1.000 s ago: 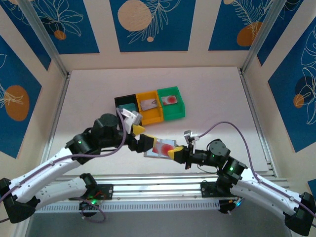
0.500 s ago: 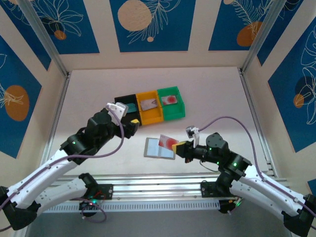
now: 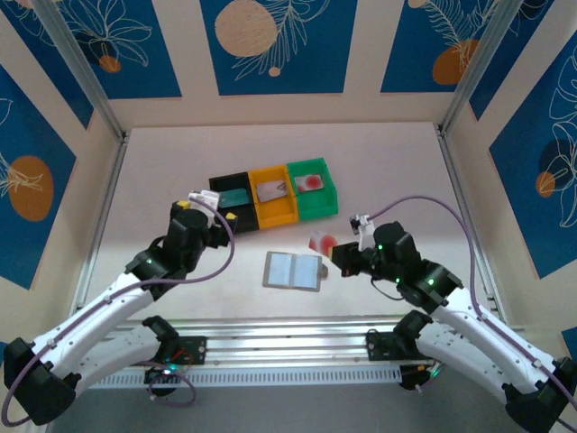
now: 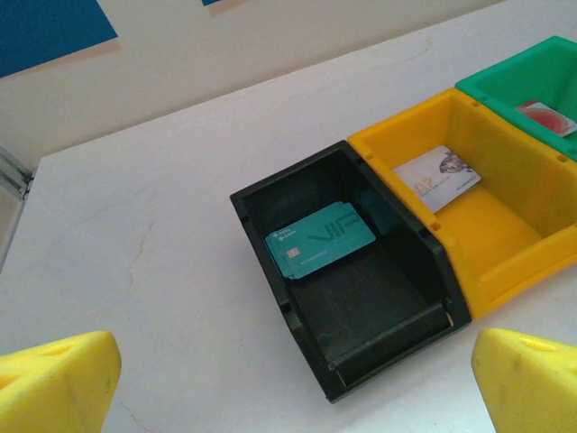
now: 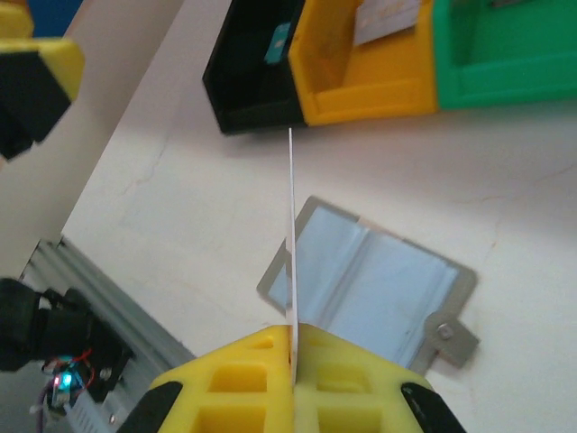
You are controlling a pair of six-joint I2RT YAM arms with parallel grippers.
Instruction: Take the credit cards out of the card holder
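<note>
1. Pinching the red-dot card [image 3: 319, 242] by one end, the right gripper [image 5: 291, 347] is squeezed tight; the thin card could slip out.
2. The card holder [image 5: 379, 280] lies open on the table [image 3: 388, 171].
3. The left gripper [image 4: 293, 383] hangs wide open, empty.

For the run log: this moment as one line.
left jaws open by black bin | right jaws shut on credit card | card holder open on table
</note>
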